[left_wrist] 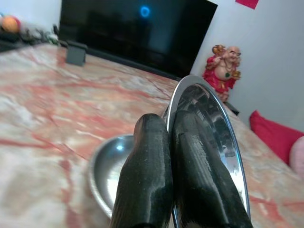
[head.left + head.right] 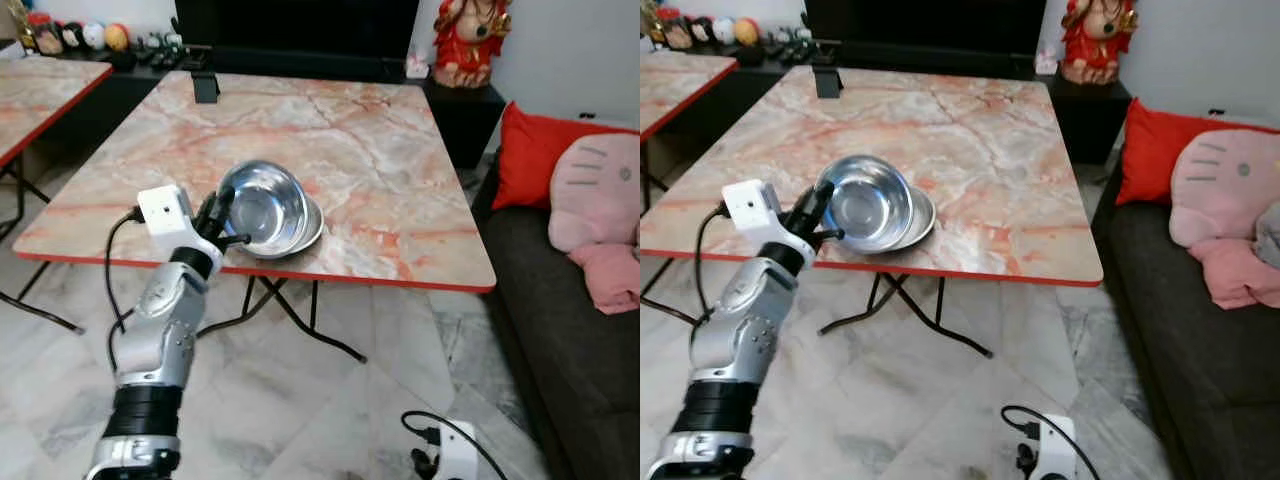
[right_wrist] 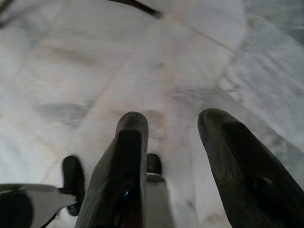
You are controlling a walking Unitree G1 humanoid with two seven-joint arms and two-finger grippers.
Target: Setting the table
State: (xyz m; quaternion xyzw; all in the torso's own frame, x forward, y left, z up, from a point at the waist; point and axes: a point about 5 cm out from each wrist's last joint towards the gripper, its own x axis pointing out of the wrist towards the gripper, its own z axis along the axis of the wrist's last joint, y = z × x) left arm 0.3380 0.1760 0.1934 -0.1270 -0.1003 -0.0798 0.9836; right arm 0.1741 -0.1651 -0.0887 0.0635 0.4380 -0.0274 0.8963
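Note:
A steel bowl is held tilted in the air near the front edge of the marble table. My left gripper is shut on its near rim, one finger inside and one outside. A second steel bowl lies flat on the table under and just right of the tilted one. In the left wrist view the held bowl stands beside my fingers, with the flat bowl below. My right gripper hangs open over the tiled floor with nothing in it.
A small black object sits at the table's far edge. A dark sofa with a red cushion and pink plush stands right. A second table is left. The white camera housing on my right wrist is above the floor.

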